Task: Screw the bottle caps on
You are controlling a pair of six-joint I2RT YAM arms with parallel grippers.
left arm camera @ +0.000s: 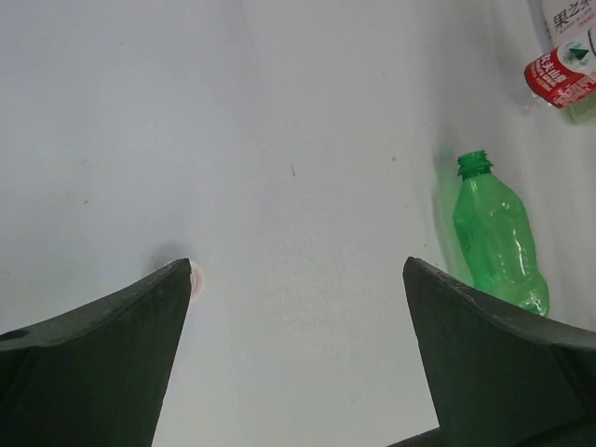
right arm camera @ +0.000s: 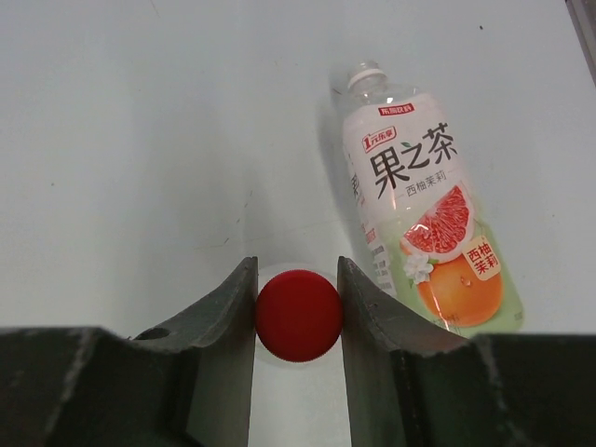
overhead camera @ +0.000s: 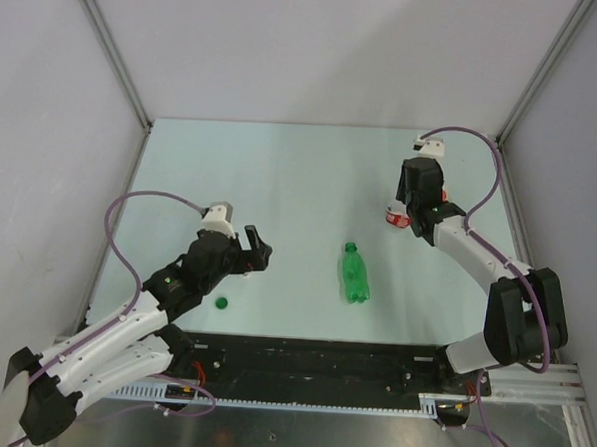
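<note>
Red cap [right arm camera: 298, 315] squeezed tight between the jaws of the right gripper [right arm camera: 296, 270], at the far right of the table [overhead camera: 281, 173]. Just beside, lying flat, a clear bottle [right arm camera: 419, 205] with a fruit label. Green bottle [overhead camera: 353, 273] lying mid-table, neck bare. Green cap [overhead camera: 220, 303] near the left gripper [overhead camera: 258, 248], jaws wide apart.

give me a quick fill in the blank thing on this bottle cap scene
The cap in the right gripper is ___.
The green bottle lies on its ___.
The left gripper is ___ and holds nothing.
The green cap lies nearest the ___ arm.
Missing: red; side; open; left.
</note>
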